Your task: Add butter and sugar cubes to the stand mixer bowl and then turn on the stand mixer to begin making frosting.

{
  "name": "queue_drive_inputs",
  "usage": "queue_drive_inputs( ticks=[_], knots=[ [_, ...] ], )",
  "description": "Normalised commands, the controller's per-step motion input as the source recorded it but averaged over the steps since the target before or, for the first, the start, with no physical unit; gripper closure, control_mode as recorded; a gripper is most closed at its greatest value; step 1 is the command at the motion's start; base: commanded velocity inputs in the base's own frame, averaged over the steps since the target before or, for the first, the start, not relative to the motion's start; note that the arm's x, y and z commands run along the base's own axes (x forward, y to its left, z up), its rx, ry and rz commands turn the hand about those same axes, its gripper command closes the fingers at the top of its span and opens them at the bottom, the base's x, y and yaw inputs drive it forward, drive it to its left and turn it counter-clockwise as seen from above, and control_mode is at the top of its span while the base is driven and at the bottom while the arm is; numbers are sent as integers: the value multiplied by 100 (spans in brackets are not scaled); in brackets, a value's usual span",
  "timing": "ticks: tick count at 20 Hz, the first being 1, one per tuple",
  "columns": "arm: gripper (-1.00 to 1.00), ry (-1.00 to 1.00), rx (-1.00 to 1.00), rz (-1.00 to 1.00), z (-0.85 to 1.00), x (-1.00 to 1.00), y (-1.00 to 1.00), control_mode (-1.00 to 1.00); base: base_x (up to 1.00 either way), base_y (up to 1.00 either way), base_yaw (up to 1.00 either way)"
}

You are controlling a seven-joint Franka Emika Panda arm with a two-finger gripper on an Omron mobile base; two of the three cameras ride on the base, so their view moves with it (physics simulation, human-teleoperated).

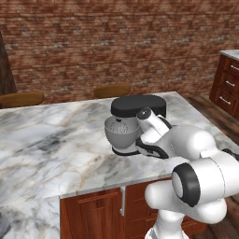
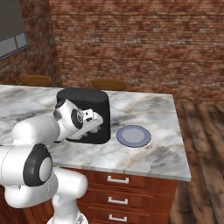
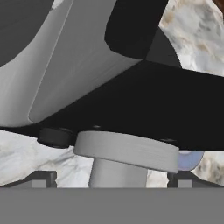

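The gripper is standing with jaws spread wide around the round grey side knob, gripping nothing. Beyond it, the stand mixer is sitting on the marble counter, its bowl underneath its head, the grey-blue plate just beside.

Looks like home kitchen to me. I see marble-topped island on red-brown wood cabinets with drawer pulls, stand mixer and grey-blue plate on top, round wooden stools tucked behind it, brick wall all round, plank floor at right.
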Motion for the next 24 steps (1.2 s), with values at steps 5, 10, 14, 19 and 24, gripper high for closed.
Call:
queue_drive_inputs(
  ticks=[5, 10, 14, 19, 24],
  knots=[
    [-100, -8, 0, 1, 0, 8, 3, -100, 0, 0, 0],
    [-100, -17, 0, 3, 10, 0, 0, -100, 0, 0, 0],
    [-100, -8, 0, 0, 5, 13, 1, -100, 0, 0, 0],
    [100, 0, 0, 0, -3, 41, 6, -100, 0, 0, 0],
    [100, 0, 0, 0, -3, 48, 3, -100, 0, 0, 0]
  ],
)
